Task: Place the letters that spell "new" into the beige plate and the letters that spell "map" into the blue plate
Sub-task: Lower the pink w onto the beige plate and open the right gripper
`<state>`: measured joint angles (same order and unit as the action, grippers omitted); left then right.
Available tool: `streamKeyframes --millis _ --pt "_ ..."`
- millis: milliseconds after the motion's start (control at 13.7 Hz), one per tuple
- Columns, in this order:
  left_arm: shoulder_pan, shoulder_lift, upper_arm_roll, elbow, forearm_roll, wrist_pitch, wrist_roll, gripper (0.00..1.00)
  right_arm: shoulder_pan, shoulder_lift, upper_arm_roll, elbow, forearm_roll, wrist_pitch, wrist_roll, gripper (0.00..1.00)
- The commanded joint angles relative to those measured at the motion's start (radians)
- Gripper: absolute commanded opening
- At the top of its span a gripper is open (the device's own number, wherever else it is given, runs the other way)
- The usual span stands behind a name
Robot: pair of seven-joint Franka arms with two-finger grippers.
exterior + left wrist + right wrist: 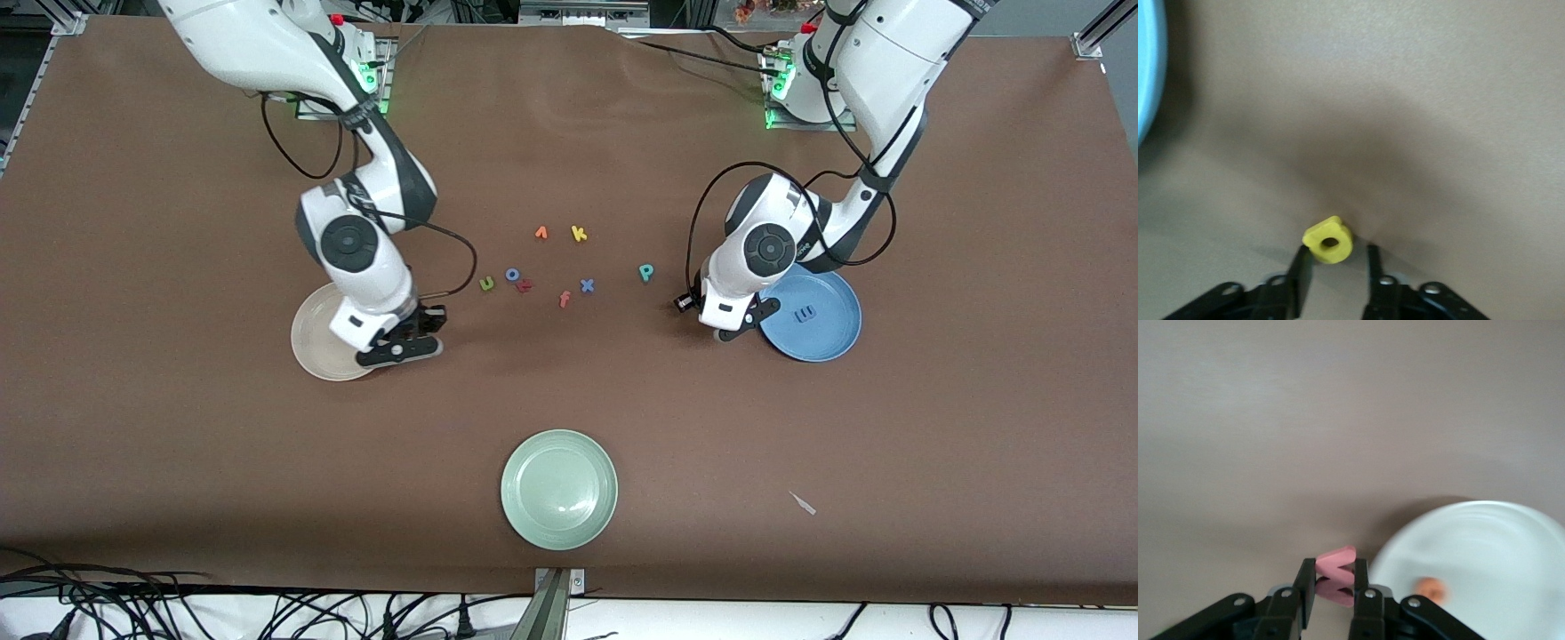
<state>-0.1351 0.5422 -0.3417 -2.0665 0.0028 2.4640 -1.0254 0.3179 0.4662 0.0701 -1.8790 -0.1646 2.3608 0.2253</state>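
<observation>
1. Right gripper (1333, 581) clenched on pink w (1336, 575), up in the air just beside the beige plate's (1485, 540) rim; in front view the gripper (402, 348) hangs at that plate's (313, 342) edge.
2. Orange letter (1431, 589) lies in beige plate, blurred, shape not readable.
3. Left gripper (1335, 267) closing on yellow a (1328, 241), over bare table just beside the blue plate (1146, 80); in front view the gripper (740, 327) sits at the edge of that plate (840, 333) toward the right arm's end.
4. Blue m (805, 313) lies in blue plate.
5. Teal p (646, 272) on table, near blue plate, toward table mid.
6. Green u (486, 284) on table, between beige plate and letter cluster.
7. Other letters mid-table: blue o (513, 274) touching dark red letter (525, 285), orange f (564, 299), blue x (587, 285), orange v (541, 233), yellow k (579, 234).
8. Green plate (559, 490) nearest the front cam, well apart from the rest.
</observation>
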Motion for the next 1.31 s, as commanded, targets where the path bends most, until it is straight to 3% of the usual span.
streamKeyframes --millis 0,73,146,219,364,437,583,874,1093,1238 --pt "0.008 -0.021 -0.005 -0.024 -0.023 0.007 0.002 0.24 -0.026 -0.098 -0.053 -0.104 -0.010 -0.017 -0.159 0.00" --pt "0.009 -0.021 -0.005 -0.023 -0.023 0.007 0.004 0.24 -0.037 -0.104 -0.073 -0.124 -0.010 -0.017 -0.200 0.00" --pt "0.009 -0.022 -0.005 -0.020 -0.023 0.007 0.008 0.24 -0.042 -0.106 -0.096 -0.141 -0.010 -0.015 -0.217 0.10" --pt "0.009 -0.021 -0.005 -0.017 -0.023 0.007 0.008 0.25 -0.043 -0.107 -0.114 -0.158 -0.010 -0.009 -0.227 0.28" --pt "0.009 -0.024 -0.005 -0.014 -0.021 0.007 0.017 0.34 -0.043 -0.113 -0.119 -0.172 -0.001 -0.009 -0.212 0.75" --pt "0.008 -0.025 -0.005 -0.009 -0.012 0.007 0.022 0.44 -0.043 -0.116 -0.119 -0.172 0.007 -0.017 -0.198 0.79" --pt "-0.006 -0.024 -0.005 0.000 -0.007 0.007 0.024 0.45 -0.042 -0.113 -0.098 -0.172 0.007 -0.015 -0.109 0.79" --pt "-0.008 -0.018 -0.003 -0.003 0.063 0.003 0.059 0.39 -0.037 -0.115 0.074 -0.172 0.008 -0.018 0.208 0.80" --pt "-0.011 -0.008 -0.005 -0.004 0.181 -0.004 0.057 0.38 -0.030 -0.115 0.204 -0.181 0.007 -0.011 0.453 0.80" --pt "-0.012 -0.004 -0.005 -0.004 0.193 -0.005 0.056 0.40 -0.008 -0.095 0.229 -0.187 0.007 0.027 0.552 0.80"
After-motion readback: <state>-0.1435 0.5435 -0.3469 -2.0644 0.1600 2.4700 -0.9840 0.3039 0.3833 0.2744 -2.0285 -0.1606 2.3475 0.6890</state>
